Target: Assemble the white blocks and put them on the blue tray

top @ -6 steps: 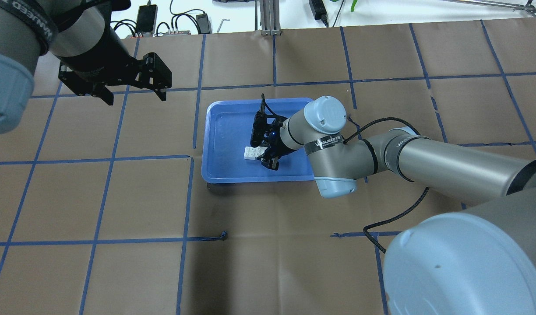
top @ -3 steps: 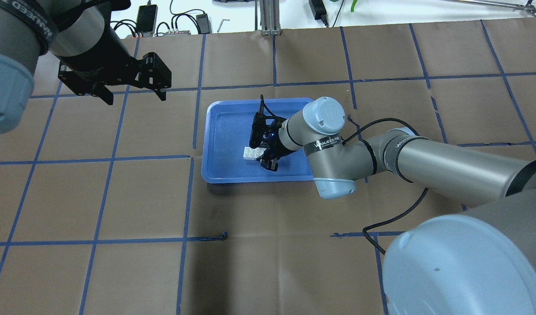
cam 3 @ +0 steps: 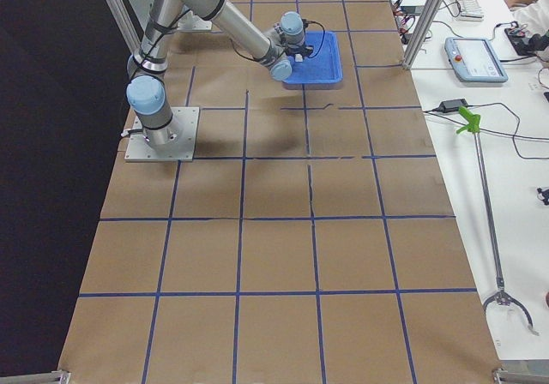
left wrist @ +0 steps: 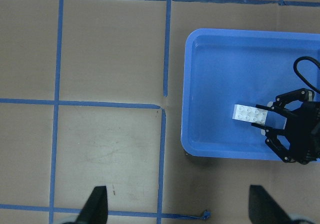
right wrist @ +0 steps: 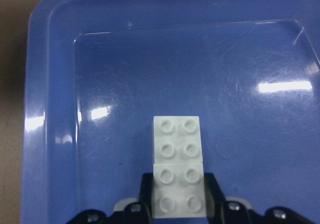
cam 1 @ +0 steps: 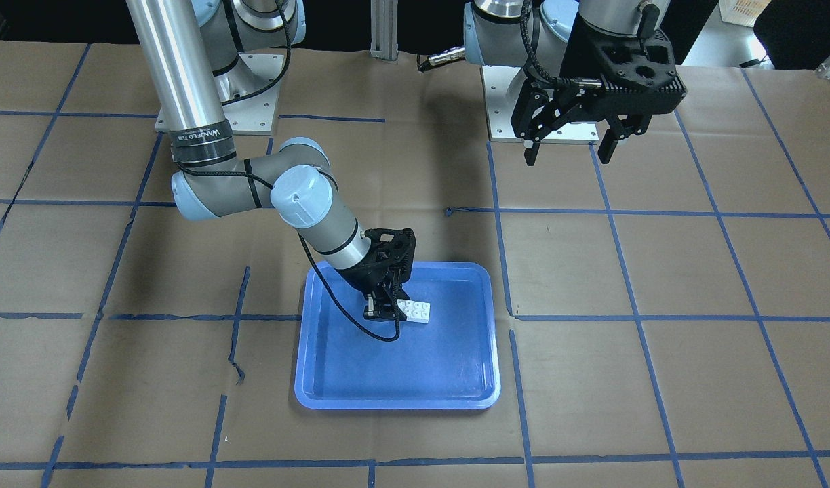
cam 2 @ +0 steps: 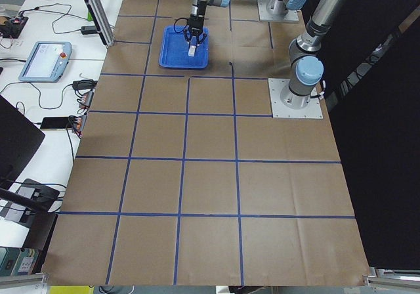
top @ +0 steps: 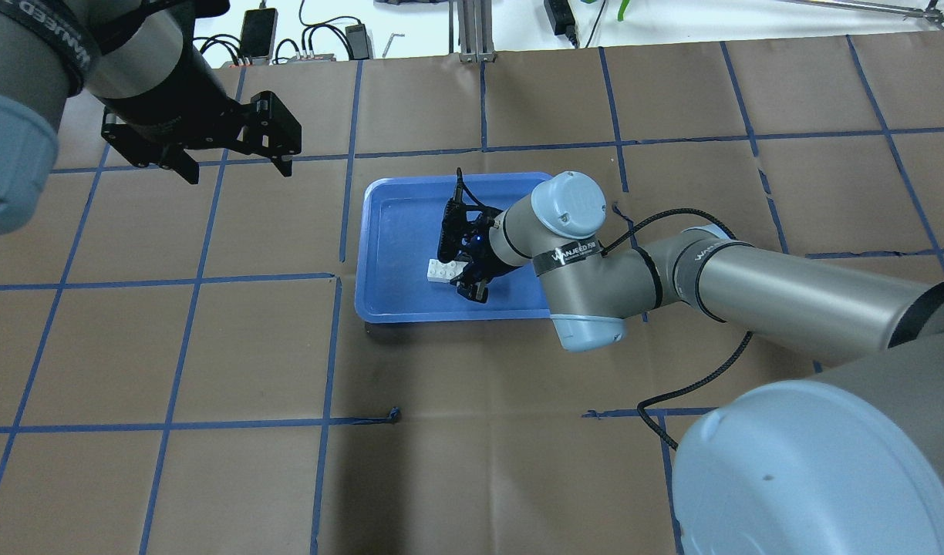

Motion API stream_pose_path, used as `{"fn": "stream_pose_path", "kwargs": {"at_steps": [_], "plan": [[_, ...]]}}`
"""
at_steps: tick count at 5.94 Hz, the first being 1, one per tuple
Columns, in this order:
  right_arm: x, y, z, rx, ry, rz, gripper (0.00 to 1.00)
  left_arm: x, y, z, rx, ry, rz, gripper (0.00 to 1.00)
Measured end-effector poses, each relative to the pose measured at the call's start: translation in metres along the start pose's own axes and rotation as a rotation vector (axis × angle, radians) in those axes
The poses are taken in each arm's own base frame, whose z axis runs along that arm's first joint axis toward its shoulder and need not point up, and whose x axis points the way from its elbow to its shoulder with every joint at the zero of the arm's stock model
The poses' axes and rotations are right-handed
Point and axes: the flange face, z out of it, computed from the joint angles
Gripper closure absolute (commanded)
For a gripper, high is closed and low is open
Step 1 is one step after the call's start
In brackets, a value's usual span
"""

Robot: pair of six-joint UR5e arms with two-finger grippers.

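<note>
The two white blocks are joined end to end, studs up, into one short bar over the floor of the blue tray. My right gripper is shut on the near block, one finger on each side. The bar is in the middle of the tray, with the right gripper closed on its near end. It also shows in the front view and the left wrist view. My left gripper is open and empty, high above the table, left of the tray.
The tray lies mid-table on brown paper with blue tape lines. A black cable hangs from the right wrist into the tray. The arm bases stand on plates at the robot's side. Cables and devices lie beyond the far edge.
My right gripper and the white bar have shifted slightly to the left in the tray. The left arm has barely moved.
</note>
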Motion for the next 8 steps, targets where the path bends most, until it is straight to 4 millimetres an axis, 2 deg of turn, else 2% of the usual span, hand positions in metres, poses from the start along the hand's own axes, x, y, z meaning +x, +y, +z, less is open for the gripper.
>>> {"fn": "stream_pose_path", "kwargs": {"at_steps": [2, 4, 5, 6, 7, 8], "plan": [[0.0, 0.0, 0.0, 0.001, 0.002, -0.001, 0.54, 0.0, 0.0, 0.0, -0.001, 0.003, 0.0, 0.01], [0.0, -0.001, 0.0, 0.003, 0.002, -0.002, 0.5, 0.003, 0.0, 0.003, -0.007, 0.005, 0.009, 0.01], [0.0, -0.001, 0.0, 0.003, 0.002, -0.002, 0.49, 0.008, -0.002, 0.011, -0.024, 0.001, 0.018, 0.01], [0.0, -0.001, 0.0, 0.003, 0.002, -0.002, 0.33, 0.01, -0.004, 0.022, -0.049, -0.005, 0.022, 0.01], [0.0, -0.001, 0.0, 0.003, 0.002, 0.001, 0.12, 0.01, -0.008, 0.026, -0.059, -0.009, 0.021, 0.01], [0.001, -0.001, 0.0, 0.003, 0.002, 0.009, 0.01, 0.008, -0.011, 0.022, -0.052, -0.01, 0.018, 0.01]]}}
